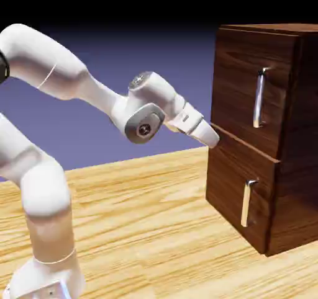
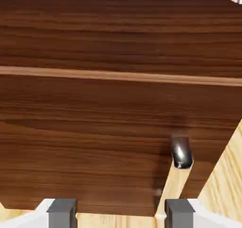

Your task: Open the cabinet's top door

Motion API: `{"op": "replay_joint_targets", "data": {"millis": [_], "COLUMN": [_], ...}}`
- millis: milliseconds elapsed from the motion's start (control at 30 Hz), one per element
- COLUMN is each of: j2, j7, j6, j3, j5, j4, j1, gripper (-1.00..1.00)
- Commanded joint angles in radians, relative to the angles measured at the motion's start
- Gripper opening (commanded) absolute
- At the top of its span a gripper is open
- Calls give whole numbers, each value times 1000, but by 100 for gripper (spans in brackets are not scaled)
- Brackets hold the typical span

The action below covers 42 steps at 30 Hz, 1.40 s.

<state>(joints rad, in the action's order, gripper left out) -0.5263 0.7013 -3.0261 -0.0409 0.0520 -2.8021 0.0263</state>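
Cabinet of dark walnut grain stands on the pale wooden table, filling the right of the exterior view, and everything else is placed from it. Its front face holds two doors, one above the other. The top door, the taller panel, sits flush and closed in the upper part of the cabinet, with a long vertical silver bar handle near its right side. Below the seam sits the shorter bottom door, carrying a shorter silver handle. The white arm rises well to the left of the cabinet and reaches toward it, ending at the gripper, whose tip lies just beside the cabinet's left front edge at the level of the seam between the doors; whether it touches the wood cannot be told. In the hand view the cabinet's wood fills the frame, and the two grey fingertips stand parted with nothing between them.
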Motion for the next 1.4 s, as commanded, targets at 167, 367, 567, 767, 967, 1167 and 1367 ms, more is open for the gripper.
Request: {"op": "replay_joint_targets", "data": {"millis": [167, 367, 567, 767, 967, 1167, 1367], "j2": [217, 435, 652, 870, 1087, 1305, 1522], "j7": [-198, -395, -593, -790, -988, -1186, -1383], "j6": [54, 109, 163, 218, 272, 326, 381], "j3": [-204, -407, -611, -815, -1018, -1222, -1425], "j5": [259, 517, 776, 1034, 1293, 1551, 1810], "j4": [39, 78, 117, 157, 196, 235, 274], "j1": [190, 381, 571, 762, 952, 1142, 1333], "gripper": [0, 0, 0, 0, 0, 0, 0]}}
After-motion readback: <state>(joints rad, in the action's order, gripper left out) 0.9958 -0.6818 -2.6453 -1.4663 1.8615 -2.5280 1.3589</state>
